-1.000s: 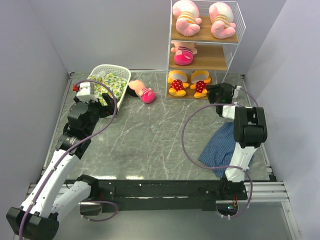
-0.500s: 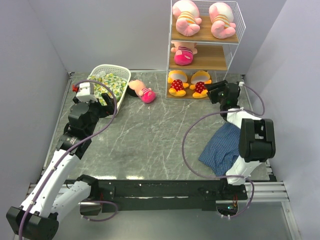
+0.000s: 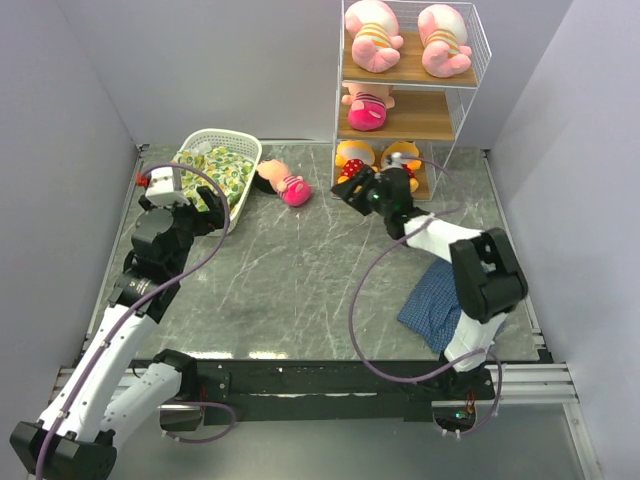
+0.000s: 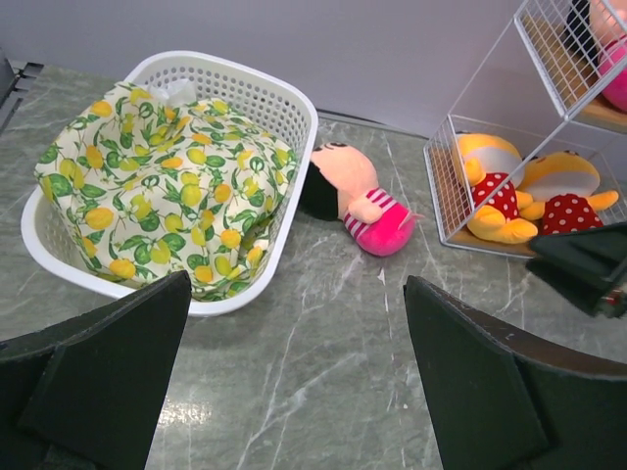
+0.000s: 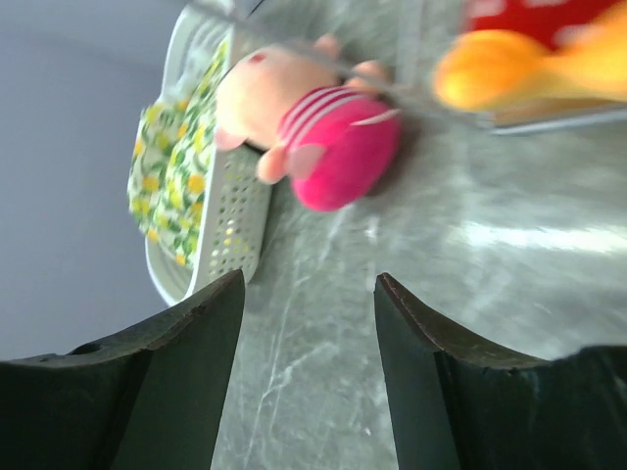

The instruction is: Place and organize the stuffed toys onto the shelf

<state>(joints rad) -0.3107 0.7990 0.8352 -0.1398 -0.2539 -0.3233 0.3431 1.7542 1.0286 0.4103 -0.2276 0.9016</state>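
1. White wire and brown boards make up the shelf, standing far right on the grey marbled desk. The right arm reaches across just in front of its bottom tier. A swing too close could catch the wire frame and jolt the toys inside.
2. The lattice basket sits far left, and the loose doll has its dark-haired head against it. Fingers closing there could hook the rim.
3. That doll looks soft and rounded, so a shallow pinch may slip off.
4. The right fingers stand apart with nothing between them, facing the doll. The left fingers are spread wide and empty beside the basket.
5. Two striped piglets fill the top tier and two bears the bottom one. A second doll lies in the middle with space beside it. The loose doll, peach-faced in pink, lies on the desk between basket and shelf.
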